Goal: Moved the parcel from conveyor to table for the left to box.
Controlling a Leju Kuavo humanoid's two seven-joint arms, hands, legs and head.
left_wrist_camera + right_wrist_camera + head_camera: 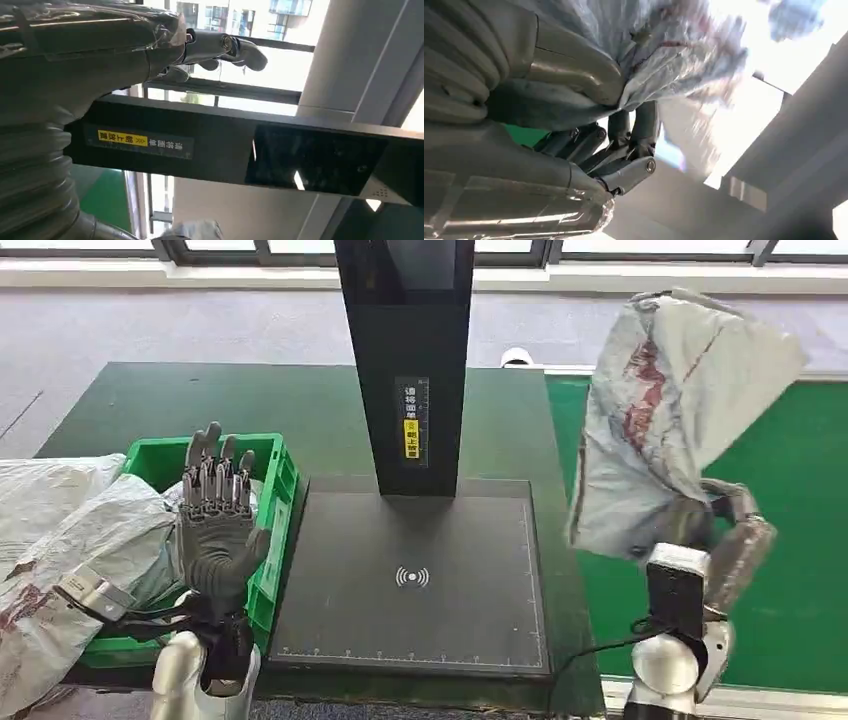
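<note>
Above the green conveyor belt, at three o'clock from the black scanner mat, the right hand grips a crumpled grey plastic parcel aloft, probably to carry it tableward. The left hand waits empty, fingers spread, over the green plastic crate at nine o'clock.

The parcel hides only the fingertips of the right hand in the head view, and its far end is blurred in the right wrist view. The black post is cut off by the top edge. The label is too small to read.
</note>
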